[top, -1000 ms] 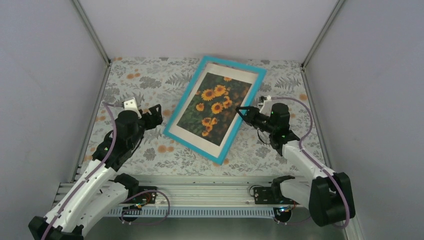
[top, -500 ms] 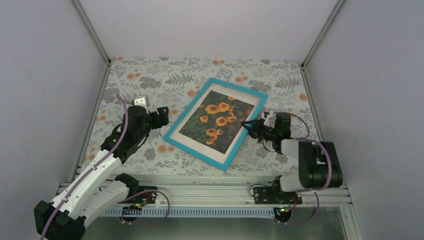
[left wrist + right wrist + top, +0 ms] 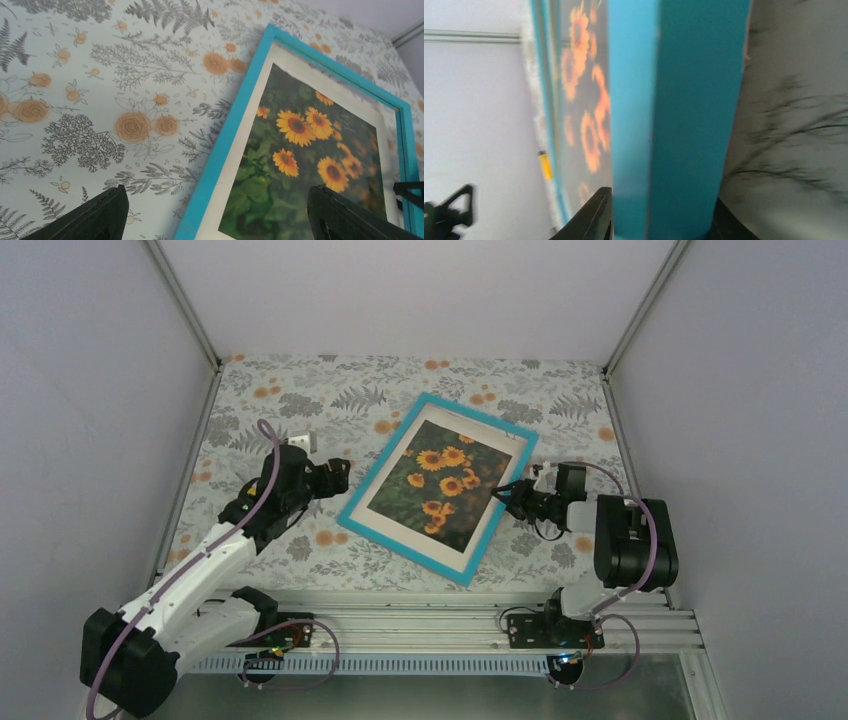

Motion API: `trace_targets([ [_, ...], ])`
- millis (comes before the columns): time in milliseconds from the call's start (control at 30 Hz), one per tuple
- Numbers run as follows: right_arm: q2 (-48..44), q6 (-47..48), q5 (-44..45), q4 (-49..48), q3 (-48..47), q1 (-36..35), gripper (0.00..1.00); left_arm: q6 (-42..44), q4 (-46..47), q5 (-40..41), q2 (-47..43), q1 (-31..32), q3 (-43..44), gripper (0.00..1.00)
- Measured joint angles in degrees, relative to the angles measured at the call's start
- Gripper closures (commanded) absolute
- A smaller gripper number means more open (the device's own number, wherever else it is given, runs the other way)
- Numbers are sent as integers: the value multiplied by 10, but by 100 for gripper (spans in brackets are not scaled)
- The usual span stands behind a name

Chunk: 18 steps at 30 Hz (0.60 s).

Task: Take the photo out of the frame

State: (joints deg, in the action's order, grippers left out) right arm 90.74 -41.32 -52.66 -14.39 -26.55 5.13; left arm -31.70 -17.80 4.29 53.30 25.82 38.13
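Observation:
The frame [image 3: 364, 523], with its turquoise border, lies askew on the flowered table, and the sunflower photo [image 3: 441, 484] sits inside it behind a cream mat. My right gripper [image 3: 506, 492] is at the frame's right edge. In the right wrist view the frame's blue rim [image 3: 674, 100] fills the gap between the two fingers of the right gripper [image 3: 663, 210], with the photo [image 3: 584, 115] blurred to the left. My left gripper [image 3: 338, 473] is open just left of the frame. In its own view the left gripper [image 3: 216, 200] straddles the blue border [image 3: 225, 145] and part of the photo [image 3: 300, 150] from above.
The flower-patterned table cover [image 3: 290, 400] reaches grey walls on three sides. Metal posts [image 3: 185, 305] stand at the back corners. The arm bases sit on a rail [image 3: 420, 625] along the near edge.
The frame has come down from a raised tilt to lie flatter and nearer. My right gripper moved down and right with its edge. My left gripper moved right toward the frame's left border.

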Motion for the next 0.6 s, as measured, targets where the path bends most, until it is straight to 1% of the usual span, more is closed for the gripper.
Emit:
trace_targets([
  [67, 1, 32, 40, 23, 0, 2, 57, 6, 3, -9, 17, 0, 0, 11],
  [133, -1, 57, 49, 32, -3, 6, 52, 11, 7, -17, 31, 0, 0, 11],
  [200, -7, 79, 58, 40, -8, 6, 49, 14, 14, -24, 47, 0, 0, 12],
  [333, -37, 104, 100, 70, -12, 6, 46, 24, 26, -37, 76, 0, 0, 12],
  [467, -82, 127, 174, 122, -16, 4, 44, 33, 35, -44, 113, 2, 0, 14],
  [600, -120, 137, 240, 164, -23, -16, 43, 46, 49, -52, 172, 10, 6, 15],
])
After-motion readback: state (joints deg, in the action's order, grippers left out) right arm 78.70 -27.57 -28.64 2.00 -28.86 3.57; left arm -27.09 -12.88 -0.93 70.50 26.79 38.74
